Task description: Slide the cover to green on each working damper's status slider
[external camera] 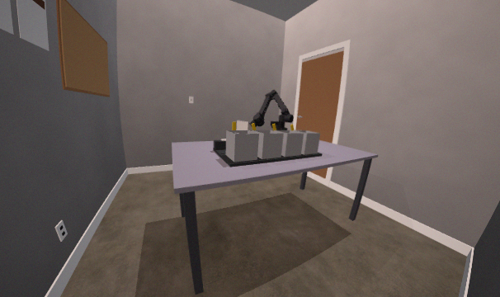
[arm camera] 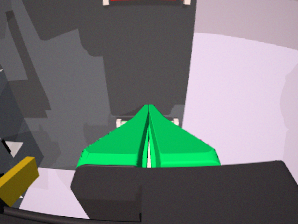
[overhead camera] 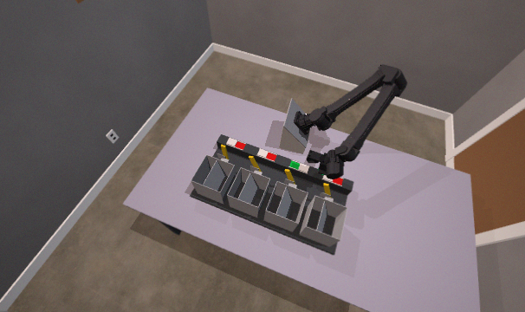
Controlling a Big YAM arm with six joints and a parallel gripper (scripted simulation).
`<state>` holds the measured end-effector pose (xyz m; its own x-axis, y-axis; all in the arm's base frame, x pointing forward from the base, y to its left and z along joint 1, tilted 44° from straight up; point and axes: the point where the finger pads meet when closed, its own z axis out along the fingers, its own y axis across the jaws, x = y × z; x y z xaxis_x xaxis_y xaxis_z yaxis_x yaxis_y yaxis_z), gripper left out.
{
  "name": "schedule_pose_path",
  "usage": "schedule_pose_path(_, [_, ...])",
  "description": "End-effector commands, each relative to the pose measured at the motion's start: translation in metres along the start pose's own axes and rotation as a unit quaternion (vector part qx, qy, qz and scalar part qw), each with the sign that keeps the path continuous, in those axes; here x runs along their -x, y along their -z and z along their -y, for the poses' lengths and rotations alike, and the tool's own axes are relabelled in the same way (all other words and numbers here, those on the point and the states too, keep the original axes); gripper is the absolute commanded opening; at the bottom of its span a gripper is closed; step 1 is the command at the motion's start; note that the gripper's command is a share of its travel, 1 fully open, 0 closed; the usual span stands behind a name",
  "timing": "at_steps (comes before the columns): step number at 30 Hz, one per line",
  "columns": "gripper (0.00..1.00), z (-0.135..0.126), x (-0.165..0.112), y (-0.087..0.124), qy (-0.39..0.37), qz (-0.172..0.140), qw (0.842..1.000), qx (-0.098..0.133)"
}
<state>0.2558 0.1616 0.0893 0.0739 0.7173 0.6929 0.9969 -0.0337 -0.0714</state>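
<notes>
Four grey open damper boxes (overhead camera: 267,197) stand in a row on a dark base, each with a yellow lever (overhead camera: 289,175). Along the rail behind them, the first slider (overhead camera: 236,143) and second slider (overhead camera: 267,154) show a white cover beside red. The third slider (overhead camera: 299,165) shows green beside its white cover. The fourth slider (overhead camera: 334,179) shows a white cover and red. My gripper (overhead camera: 324,174) is shut and empty, its green fingertips low at the rail just left of the fourth cover.
A grey wedge-shaped mount (overhead camera: 294,130) stands on the table behind the rail at the arm's base. The fourth damper's yellow lever (overhead camera: 327,189) rises close in front of the gripper. In the exterior view the damper boxes (external camera: 271,144) hide the sliders.
</notes>
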Motion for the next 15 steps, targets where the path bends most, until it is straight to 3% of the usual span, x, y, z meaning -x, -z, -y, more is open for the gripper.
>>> schedule_pose_path(1, [0.0, -0.0134, -0.0172, 0.0063, 0.015, -0.003, 1.0, 0.014])
schedule_pose_path(15, [0.0, -0.013, -0.0234, 0.0065, 0.016, -0.005, 1.0, 0.013])
